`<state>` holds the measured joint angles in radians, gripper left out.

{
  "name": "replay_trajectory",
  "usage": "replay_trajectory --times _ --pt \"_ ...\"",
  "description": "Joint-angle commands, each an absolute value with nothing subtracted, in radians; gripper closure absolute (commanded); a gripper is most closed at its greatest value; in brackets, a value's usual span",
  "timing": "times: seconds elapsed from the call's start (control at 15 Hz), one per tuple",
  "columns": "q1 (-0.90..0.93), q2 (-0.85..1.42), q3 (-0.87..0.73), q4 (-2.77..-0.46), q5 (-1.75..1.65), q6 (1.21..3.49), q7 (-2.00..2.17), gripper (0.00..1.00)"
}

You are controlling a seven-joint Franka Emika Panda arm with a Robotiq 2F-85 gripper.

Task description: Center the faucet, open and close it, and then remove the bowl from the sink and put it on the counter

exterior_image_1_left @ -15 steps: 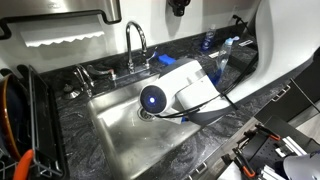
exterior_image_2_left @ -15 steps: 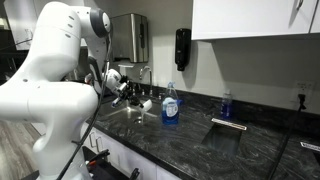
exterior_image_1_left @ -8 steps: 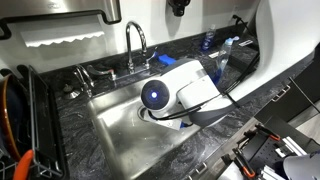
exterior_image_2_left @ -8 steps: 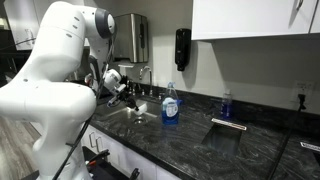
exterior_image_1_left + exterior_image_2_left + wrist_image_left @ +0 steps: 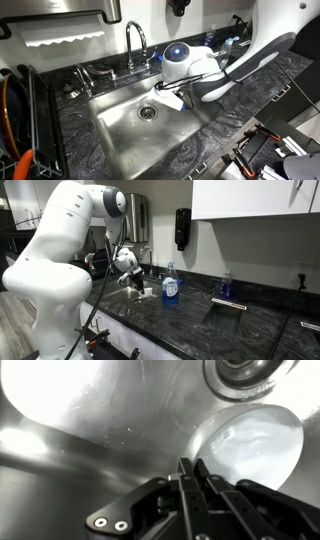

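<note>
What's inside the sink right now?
The white bowl beside the drain, with the hand at its rim. In an exterior view the arm covers part of the sink floor.

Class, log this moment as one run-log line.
step: remove bowl | claw: shut on bowl rim | bowl: inside sink | counter: not reached

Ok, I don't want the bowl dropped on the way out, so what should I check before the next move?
1. Tool shut on the bowl rim: ok.
2. Bowl off the sink floor: cannot tell.
3. Bowl beside the drain, not over it: ok.
4. Faucet away from the tool: ok.
5. Bare counter near the sink: ok.
</note>
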<state>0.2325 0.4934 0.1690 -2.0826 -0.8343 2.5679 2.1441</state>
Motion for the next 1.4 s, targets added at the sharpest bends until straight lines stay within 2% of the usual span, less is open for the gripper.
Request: replay_trajectory --times 0.0,0.47,1.0,1.33 --pt "0.156 0.474 0.163 -2.133 -0.615 2.702 1.964 0.98" --pt "0.204 0.385 0.053 -2.170 -0.301 2.690 1.742 0.98" --pt "0.328 0.315 -0.099 -2.182 -0.411 2.707 1.913 0.98" --pt "0.330 0.297 -0.136 -2.186 -0.470 2.700 2.061 0.98"
